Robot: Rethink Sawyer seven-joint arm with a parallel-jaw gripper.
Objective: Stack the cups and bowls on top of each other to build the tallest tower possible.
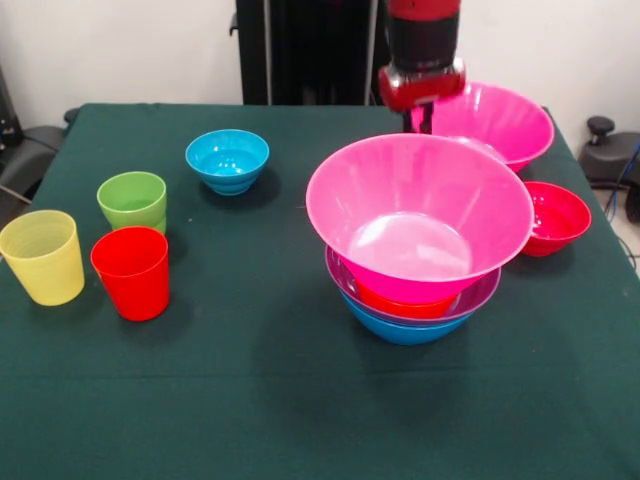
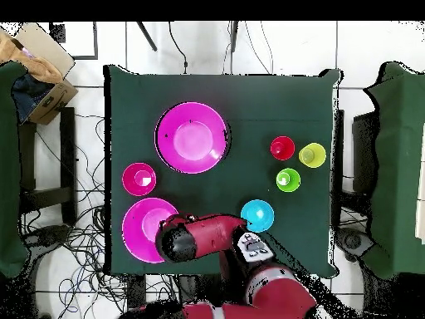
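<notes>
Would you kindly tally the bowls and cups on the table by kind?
Bowls: 7, with blue, purple, orange and pink nested, plus pink, crimson, cyan.
Cups: 3, yellow, red, green.
Total: 10

Tower [image 1: 415, 262]: we see blue lowest, then purple, orange, a big pink bowl on top.
Arm [image 1: 423, 55]: over the second pink bowl [image 1: 495, 120], behind the tower; we can't make out its fingers.
Crimson bowl [image 1: 553, 217]: right of the tower.
Cyan bowl [image 1: 227, 160]: far left-centre.
Cups: green [image 1: 132, 201], yellow [image 1: 42, 256], red [image 1: 131, 271] clustered left.
</notes>
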